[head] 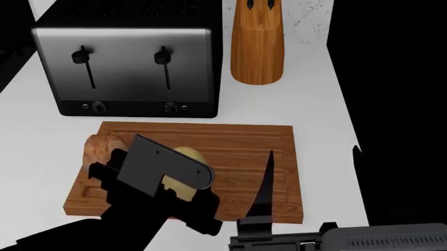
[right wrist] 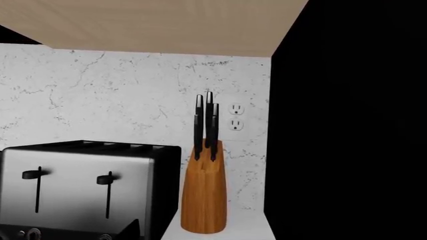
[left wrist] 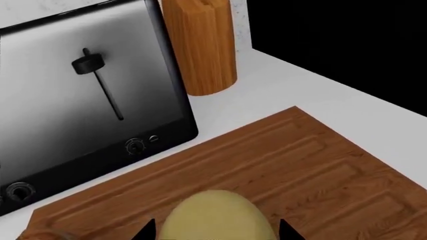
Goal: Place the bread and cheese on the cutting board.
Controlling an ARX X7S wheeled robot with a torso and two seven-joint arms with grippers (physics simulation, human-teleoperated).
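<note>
The grooved wooden cutting board [head: 244,146] lies on the white counter in front of the toaster. The mottled brown bread [head: 98,149] sits on the board's left part. The pale yellow cheese [head: 185,172] is over the board's middle, half hidden by my left gripper [head: 175,193]. In the left wrist view the cheese [left wrist: 217,215] fills the gap between the black fingertips [left wrist: 143,231], which press against its sides just above the board [left wrist: 320,165]. My right gripper [head: 264,183] stands at the board's front right, pointing up, open and holding nothing.
A steel toaster [head: 125,68] stands behind the board, with a wooden knife block [head: 257,44] to its right. The counter ends close to the board's right side, with darkness beyond. The right wrist view faces the toaster [right wrist: 87,190], the knife block [right wrist: 203,195] and the marbled wall.
</note>
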